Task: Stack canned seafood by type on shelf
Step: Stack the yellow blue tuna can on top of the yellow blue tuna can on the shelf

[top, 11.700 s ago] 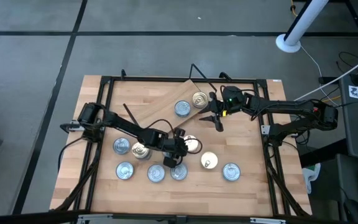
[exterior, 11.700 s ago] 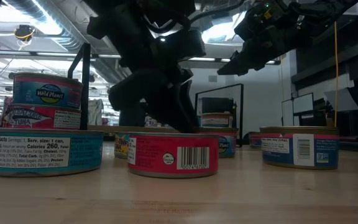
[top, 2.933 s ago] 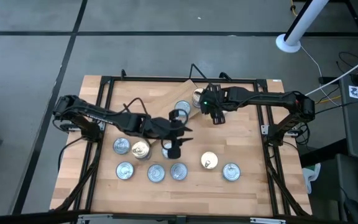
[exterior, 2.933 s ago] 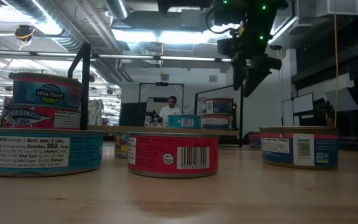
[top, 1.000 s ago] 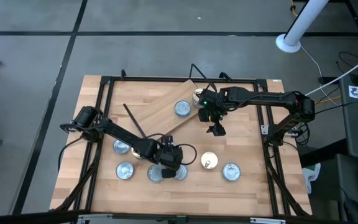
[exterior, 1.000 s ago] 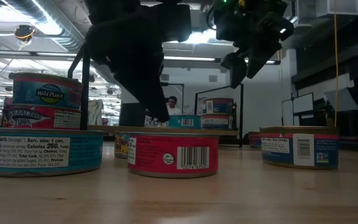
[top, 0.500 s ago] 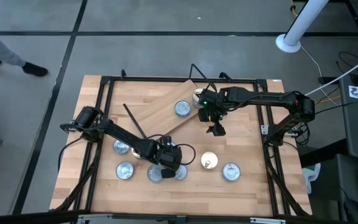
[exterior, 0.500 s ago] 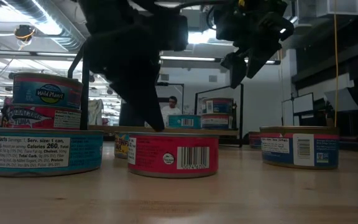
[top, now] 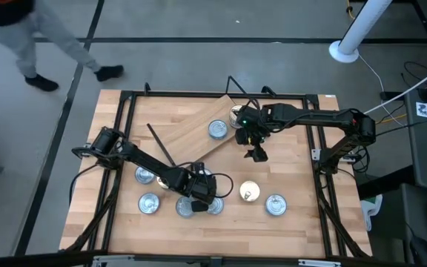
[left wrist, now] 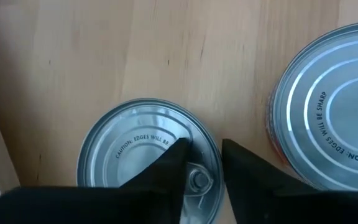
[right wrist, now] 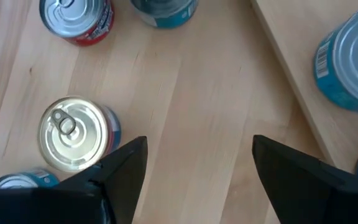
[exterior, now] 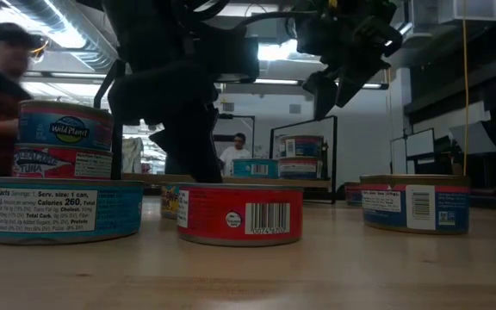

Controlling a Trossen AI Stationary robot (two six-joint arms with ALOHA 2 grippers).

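Left gripper (left wrist: pixel 202 163) low over a flat round silver-lidded tin (left wrist: pixel 129 149) on the tabletop, fingers narrowly parted, nothing clamped. Right gripper (right wrist: pixel 194 163) spread wide, empty, beside the light wood shelf plank (top: pixel 191 132).
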